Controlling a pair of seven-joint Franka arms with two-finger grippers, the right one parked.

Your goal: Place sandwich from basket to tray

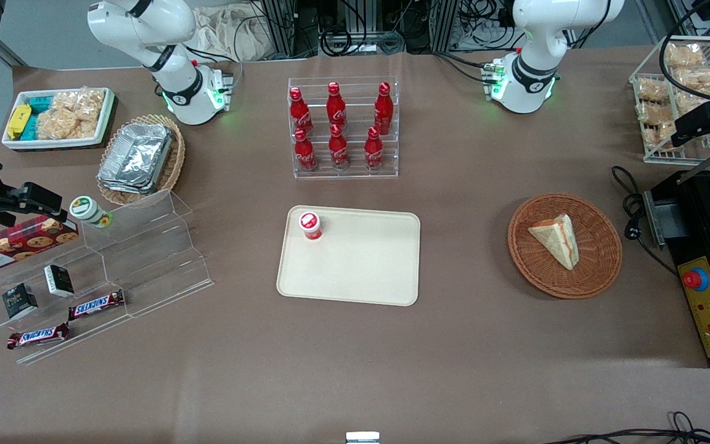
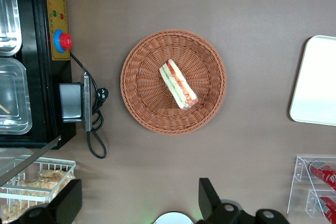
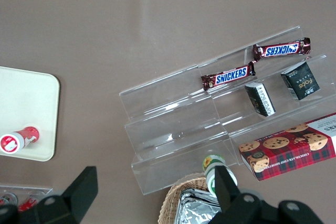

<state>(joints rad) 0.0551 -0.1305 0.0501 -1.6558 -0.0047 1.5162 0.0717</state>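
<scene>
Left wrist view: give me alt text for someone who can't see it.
A triangular sandwich stands in a round reddish-brown wicker basket on a brown table, with the open gripper high above it. An edge of the cream tray shows beside the basket.

We see sandwich (image 1: 556, 239) (image 2: 178, 84): pale bread wedge, red and green filling along edge, standing upright inside basket (image 1: 601, 271) (image 2: 142, 61). Basket round, reddish-brown, woven. Tray (image 1: 361, 271) (image 2: 317, 82) flat, cream, rounded corners, well apart from basket, toward parked arm's end. Our gripper (image 2: 139, 205) hangs above basket.
</scene>
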